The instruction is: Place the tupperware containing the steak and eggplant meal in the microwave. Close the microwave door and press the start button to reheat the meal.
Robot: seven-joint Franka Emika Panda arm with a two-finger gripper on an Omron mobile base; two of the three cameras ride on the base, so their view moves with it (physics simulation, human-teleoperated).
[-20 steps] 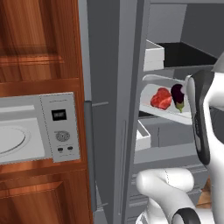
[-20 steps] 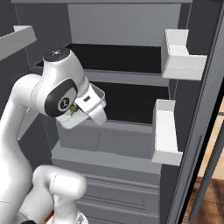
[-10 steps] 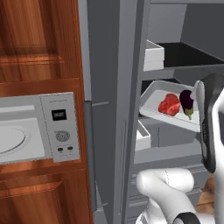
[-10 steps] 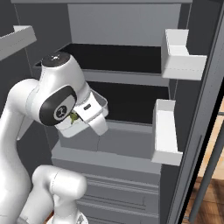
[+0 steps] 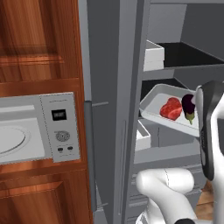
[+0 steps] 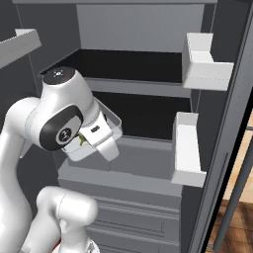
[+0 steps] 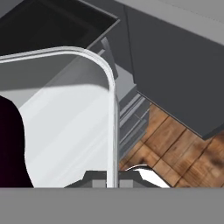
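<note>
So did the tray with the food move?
Yes. The tray has come further out of the fridge, toward its open door, carried by the tool.

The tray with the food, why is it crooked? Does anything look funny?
Yes: the tupperware hangs tilted in front of the open fridge, pinched by its rim in the hand. The steak and eggplant sit side by side around the middle. Nothing has spilled.

Kitchen: built-in microwave (image 5: 37, 127), open fridge (image 6: 148, 99)
</note>
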